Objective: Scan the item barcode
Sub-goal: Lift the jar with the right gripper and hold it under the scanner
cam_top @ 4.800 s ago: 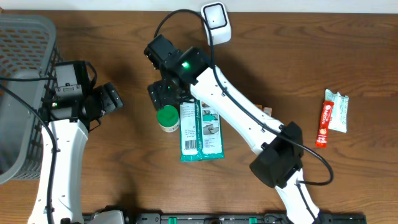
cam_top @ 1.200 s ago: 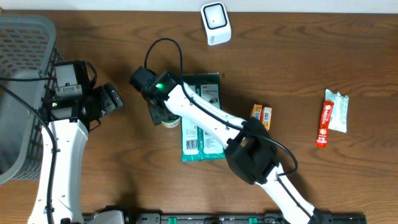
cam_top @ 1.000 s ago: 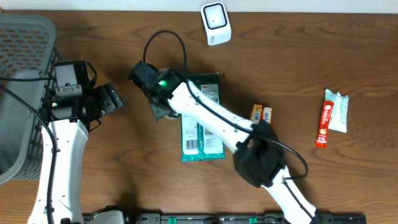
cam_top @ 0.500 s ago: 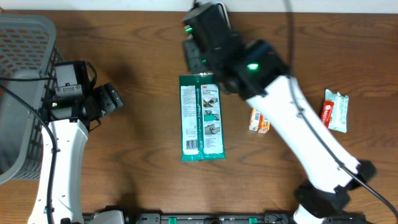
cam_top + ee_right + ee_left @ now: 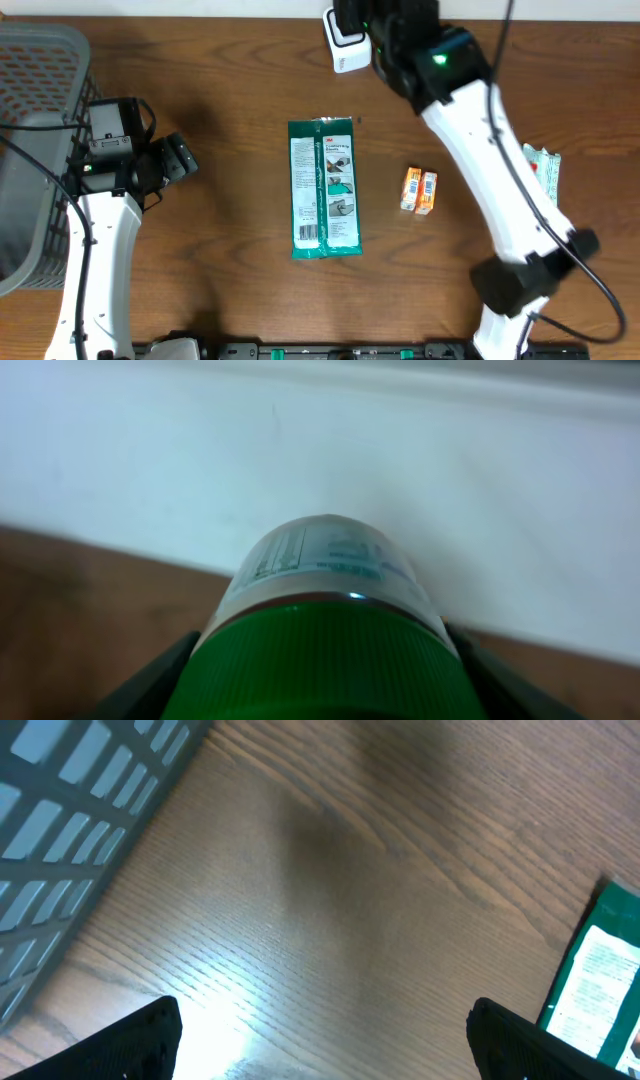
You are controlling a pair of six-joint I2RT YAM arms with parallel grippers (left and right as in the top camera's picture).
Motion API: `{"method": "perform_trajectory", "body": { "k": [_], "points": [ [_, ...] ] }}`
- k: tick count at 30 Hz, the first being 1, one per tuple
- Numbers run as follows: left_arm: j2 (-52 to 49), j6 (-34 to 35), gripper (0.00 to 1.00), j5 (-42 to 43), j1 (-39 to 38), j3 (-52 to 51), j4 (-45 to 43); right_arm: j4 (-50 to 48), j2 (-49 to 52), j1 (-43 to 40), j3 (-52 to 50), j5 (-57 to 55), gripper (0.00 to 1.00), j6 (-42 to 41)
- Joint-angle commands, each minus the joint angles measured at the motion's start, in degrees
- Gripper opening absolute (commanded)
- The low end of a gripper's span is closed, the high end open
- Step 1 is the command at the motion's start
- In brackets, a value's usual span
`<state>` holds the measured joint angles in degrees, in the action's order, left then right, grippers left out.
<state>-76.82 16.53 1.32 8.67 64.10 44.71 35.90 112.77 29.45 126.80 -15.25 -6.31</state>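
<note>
A white bottle with a green cap [image 5: 322, 575] fills the right wrist view, lying between the dark fingers [image 5: 150, 682] of my right gripper [image 5: 322, 672], which is shut on it. Its printed label faces a white surface behind it. In the overhead view my right gripper [image 5: 372, 32] sits at the table's back edge, right beside the white scanner [image 5: 342, 42]; the bottle itself is out of view past the top edge. My left gripper [image 5: 186, 158] hovers open and holds nothing at the left, its fingertips [image 5: 140, 1040] wide apart over bare wood.
A green flat packet [image 5: 325, 190] lies mid-table, its corner visible in the left wrist view [image 5: 598, 982]. A small orange box [image 5: 419, 190] lies to its right. Snack packets [image 5: 545, 165] peek from behind the right arm. A grey basket [image 5: 40, 60] stands at far left.
My right arm lifted the green-capped bottle from beside the green packet and swung it back and right to the scanner. The left arm has stayed still.
</note>
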Motion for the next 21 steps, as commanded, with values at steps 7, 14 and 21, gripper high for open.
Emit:
{"method": "perform_trajectory", "body": {
  "k": [7,14,21],
  "points": [
    [0.00,0.28,0.92,-0.52,0.15,0.63,0.02,-23.78,13.88,-4.09,0.85,-0.33,0.01,3.82],
    [0.00,0.28,0.92,-0.52,0.15,0.63,0.00,-41.51,26.93,-7.65,0.85,-0.24,0.01,3.85],
    [0.00,0.28,0.92,-0.52,0.15,0.63,0.02,-52.65,35.10,-10.23,0.85,15.17,0.01,3.78]
  ]
}}
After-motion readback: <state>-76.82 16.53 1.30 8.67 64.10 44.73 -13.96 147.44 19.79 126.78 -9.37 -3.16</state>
